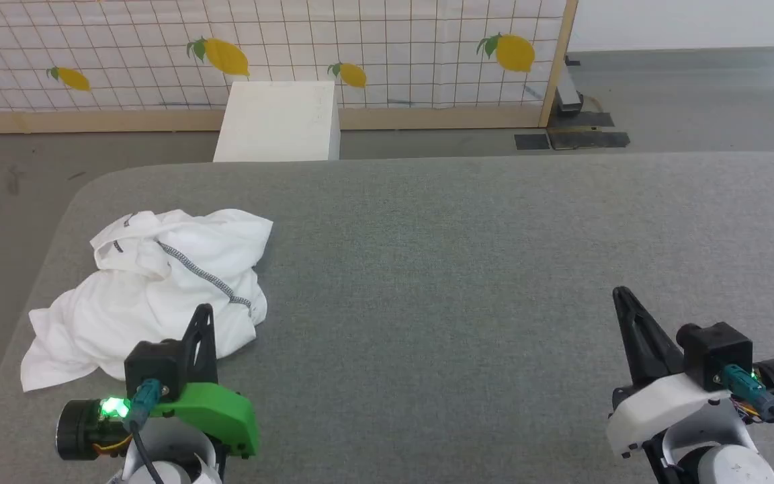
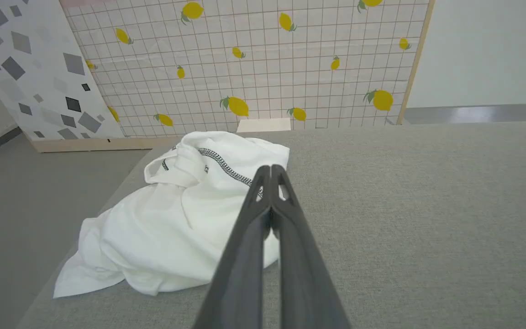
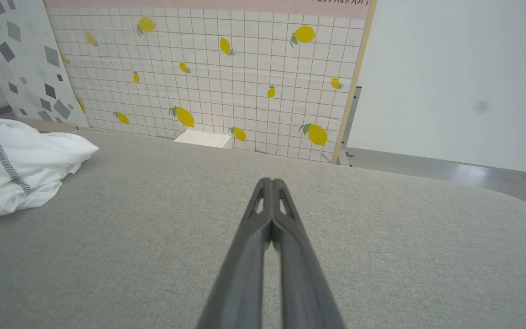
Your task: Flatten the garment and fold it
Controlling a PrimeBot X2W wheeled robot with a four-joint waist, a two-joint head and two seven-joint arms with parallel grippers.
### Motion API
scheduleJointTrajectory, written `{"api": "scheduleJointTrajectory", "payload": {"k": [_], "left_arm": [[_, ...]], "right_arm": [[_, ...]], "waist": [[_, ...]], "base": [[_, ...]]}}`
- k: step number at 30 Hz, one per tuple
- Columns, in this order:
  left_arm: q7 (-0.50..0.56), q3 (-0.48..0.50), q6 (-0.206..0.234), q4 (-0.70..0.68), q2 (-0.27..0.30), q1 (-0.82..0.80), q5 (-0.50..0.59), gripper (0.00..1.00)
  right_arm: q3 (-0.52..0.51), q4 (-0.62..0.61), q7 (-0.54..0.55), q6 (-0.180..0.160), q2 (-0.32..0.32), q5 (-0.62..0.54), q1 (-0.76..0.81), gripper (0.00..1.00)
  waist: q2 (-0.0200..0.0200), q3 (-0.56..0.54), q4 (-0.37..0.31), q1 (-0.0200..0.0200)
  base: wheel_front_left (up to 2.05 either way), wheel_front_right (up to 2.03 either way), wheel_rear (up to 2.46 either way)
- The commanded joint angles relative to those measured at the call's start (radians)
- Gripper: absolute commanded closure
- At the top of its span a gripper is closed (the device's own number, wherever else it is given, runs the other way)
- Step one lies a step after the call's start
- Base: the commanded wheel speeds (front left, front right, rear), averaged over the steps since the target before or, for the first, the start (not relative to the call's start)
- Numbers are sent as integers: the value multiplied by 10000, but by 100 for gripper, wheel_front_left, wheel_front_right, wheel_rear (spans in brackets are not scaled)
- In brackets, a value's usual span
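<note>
Two grippers sit nearest, both clenched on nothing. The left gripper [image 1: 204,312] is at the near left, its tips over the near edge of the T-shirt; it is not touching it. The right gripper [image 1: 622,294] is at the near right, well apart from it. Both arms are cut off at the frame's bottom. The white T-shirt [image 1: 152,296] lies crumpled on the left of the grey padded table [image 1: 467,255], one zigzag seam showing, its sleeves lost in folds. Beyond the far edge stands a white box [image 1: 279,121], base hidden, before a lemon-printed panel [image 1: 394,47].
</note>
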Motion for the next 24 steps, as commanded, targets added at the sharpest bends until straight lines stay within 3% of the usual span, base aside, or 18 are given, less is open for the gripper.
{"api": "scheduleJointTrajectory", "payload": {"k": [1,24], "left_arm": [[12,32,-35,-26,-47,112,105,100],[12,32,-35,-26,-47,112,105,100]], "right_arm": [[-12,-55,1,-13,5,-64,126,100],[-12,-55,1,-13,5,-64,126,100]], "waist": [[0,0,0,0],[0,0,0,0]], "base": [[0,0,0],[0,0,0]]}}
